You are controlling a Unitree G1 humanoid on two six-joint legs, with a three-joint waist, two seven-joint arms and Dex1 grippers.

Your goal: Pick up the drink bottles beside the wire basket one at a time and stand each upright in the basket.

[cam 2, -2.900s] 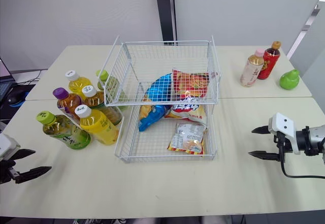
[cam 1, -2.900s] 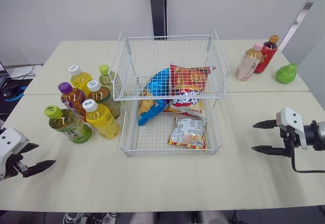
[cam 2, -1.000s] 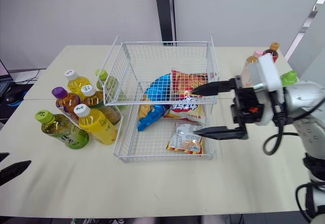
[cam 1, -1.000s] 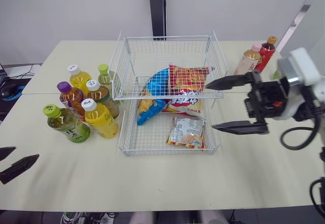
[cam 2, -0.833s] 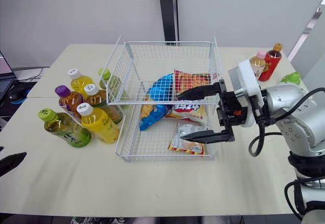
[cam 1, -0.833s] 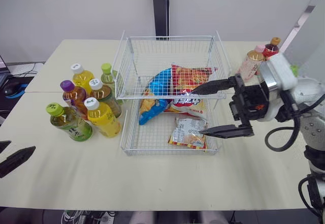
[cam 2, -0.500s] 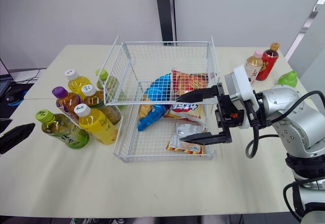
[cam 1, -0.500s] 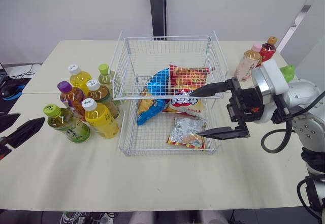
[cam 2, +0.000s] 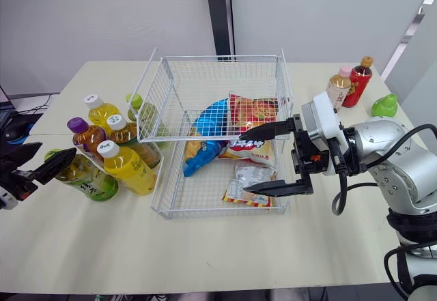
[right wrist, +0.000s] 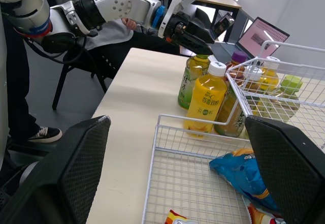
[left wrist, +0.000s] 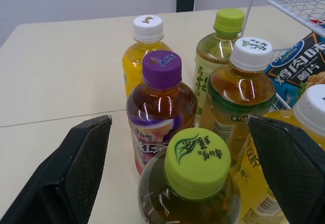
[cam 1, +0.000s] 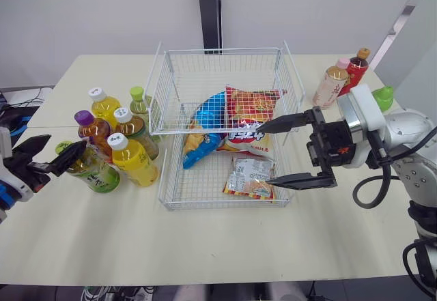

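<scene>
Several drink bottles stand left of the wire basket (cam 1: 222, 51). Nearest me is a green-capped tea bottle (cam 1: 91, 170), then a yellow bottle (cam 1: 133, 162), a purple-capped one (cam 1: 89, 129), a white-capped tea (cam 1: 131, 129), a yellow one behind (cam 1: 100, 102) and a pale green one (cam 1: 140, 101). My left gripper (cam 1: 58, 152) is open just left of the green-capped bottle (left wrist: 198, 164), whose cap sits between the fingers (left wrist: 76, 168) in the left wrist view. My right gripper (cam 1: 265, 156) is open and holds nothing, its tips over the basket's right front part.
Snack bags (cam 1: 249, 120) lie in the basket's lower tier. A pink-capped bottle (cam 1: 328, 87), a red bottle (cam 1: 354, 73) and a green pear-shaped object (cam 1: 382, 98) stand at the table's back right. A person sits past the table's left end (right wrist: 122, 31).
My left gripper came up from the table's near left edge to the green-capped bottle. My right gripper swung in from the right table edge to the basket and now holds almost still.
</scene>
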